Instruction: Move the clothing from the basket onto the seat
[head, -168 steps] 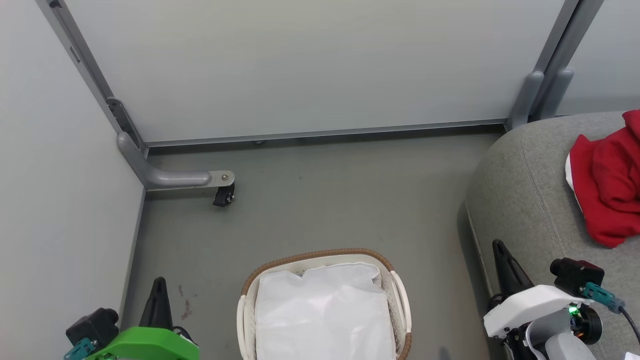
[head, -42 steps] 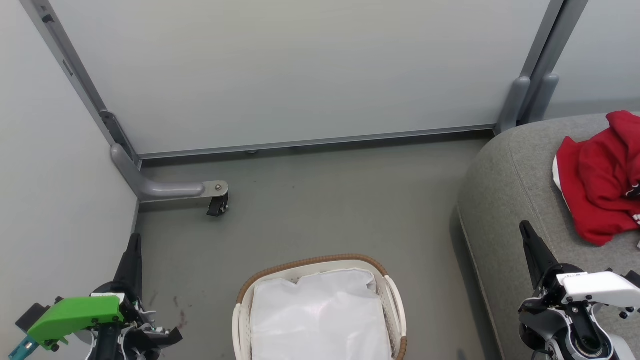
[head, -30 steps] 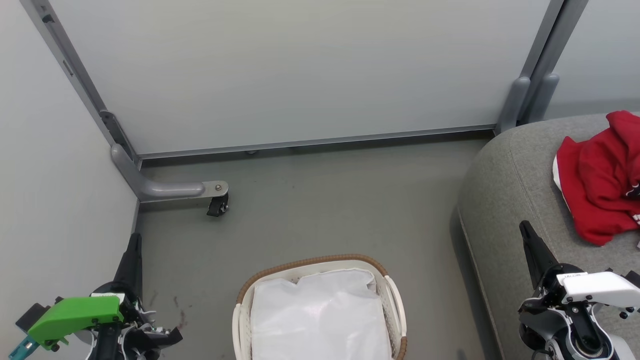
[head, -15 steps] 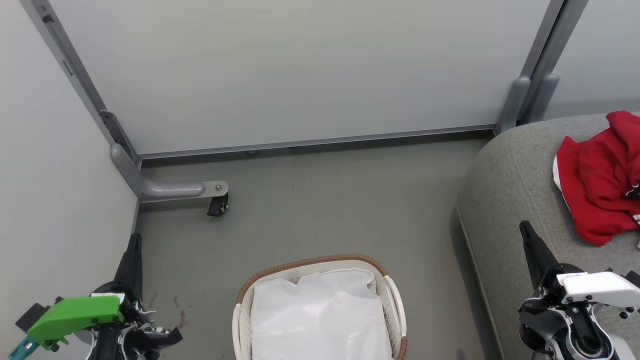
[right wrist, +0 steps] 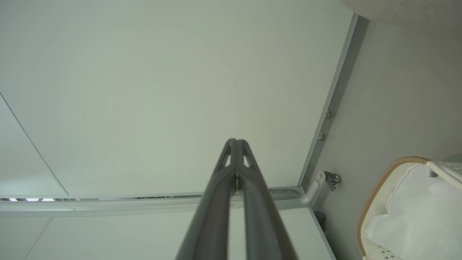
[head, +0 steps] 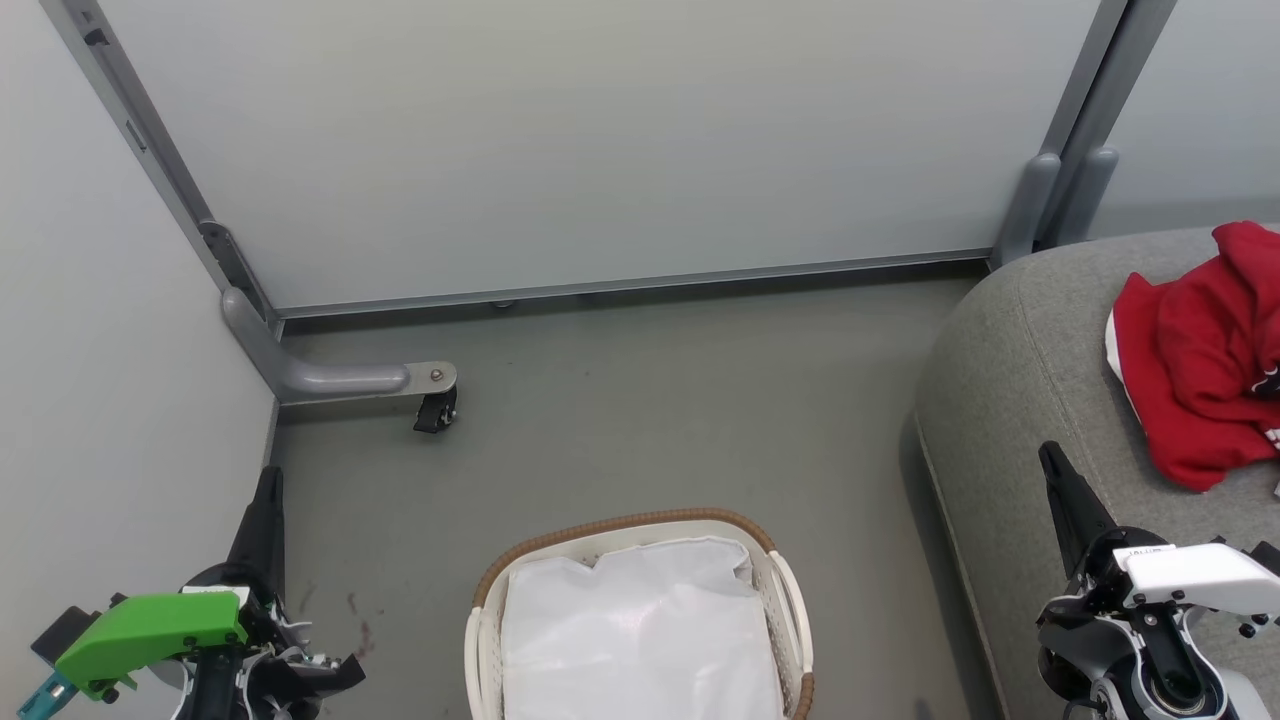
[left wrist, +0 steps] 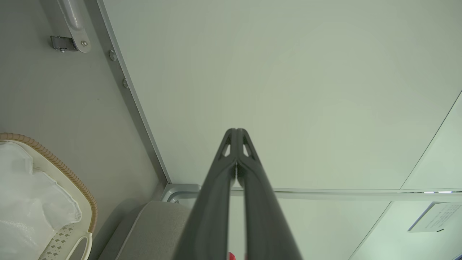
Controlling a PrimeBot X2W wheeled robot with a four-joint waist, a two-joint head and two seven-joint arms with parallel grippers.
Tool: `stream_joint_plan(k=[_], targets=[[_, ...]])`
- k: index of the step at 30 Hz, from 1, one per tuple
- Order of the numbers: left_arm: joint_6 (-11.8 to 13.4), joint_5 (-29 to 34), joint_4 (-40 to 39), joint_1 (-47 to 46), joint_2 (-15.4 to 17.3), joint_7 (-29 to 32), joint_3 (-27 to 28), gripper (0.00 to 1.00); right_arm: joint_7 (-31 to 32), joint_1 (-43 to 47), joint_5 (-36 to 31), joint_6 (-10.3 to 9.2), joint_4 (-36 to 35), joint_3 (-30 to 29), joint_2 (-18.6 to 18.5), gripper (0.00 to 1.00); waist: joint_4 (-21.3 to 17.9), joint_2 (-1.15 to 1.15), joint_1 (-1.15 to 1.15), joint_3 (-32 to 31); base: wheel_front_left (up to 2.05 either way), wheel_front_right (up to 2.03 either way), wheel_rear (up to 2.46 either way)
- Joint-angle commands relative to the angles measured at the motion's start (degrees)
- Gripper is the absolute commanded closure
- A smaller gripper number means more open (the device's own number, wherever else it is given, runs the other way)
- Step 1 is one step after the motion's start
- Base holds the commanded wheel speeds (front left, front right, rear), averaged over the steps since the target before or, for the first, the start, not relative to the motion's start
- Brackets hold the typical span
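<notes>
Basket [head: 620, 522]: white liner sheet [head: 640, 630] inside. Clothing [head: 1190, 380] on seat [head: 1010, 380], beyond right gripper [head: 1049, 456] fingertips, apart. Right gripper and left gripper [head: 268, 478]: fingers pinched together, empty.

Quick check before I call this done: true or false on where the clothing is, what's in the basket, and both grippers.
1. The red clothing lies on the grey seat. True.
2. The basket holds red garments. False: a white liner sheet is all that shows in it.
3. The left gripper is open. False: its fingers are pressed together, holding nothing.
4. The right gripper is shut and empty. True.
5. The basket stands on the seat. False: it stands on the floor beside the seat.
</notes>
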Motion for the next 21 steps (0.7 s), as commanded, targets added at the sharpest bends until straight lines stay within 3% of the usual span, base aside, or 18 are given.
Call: stream_joint_plan(k=[1,21], targets=[[-0.3,-0.2,-0.1,-0.6,0.4,0.2,0.1,1.00,0.2,0.6,0.2,-0.02,-0.2,-0.1,-0.3,1.00,0.0,0.00,0.00,0.0,0.00,0.00,0.00],[-0.3,-0.2,-0.1,-0.6,0.4,0.2,0.1,1.00,0.2,0.6,0.2,-0.02,-0.2,-0.1,-0.3,1.00,0.0,0.00,0.00,0.0,0.00,0.00,0.00]])
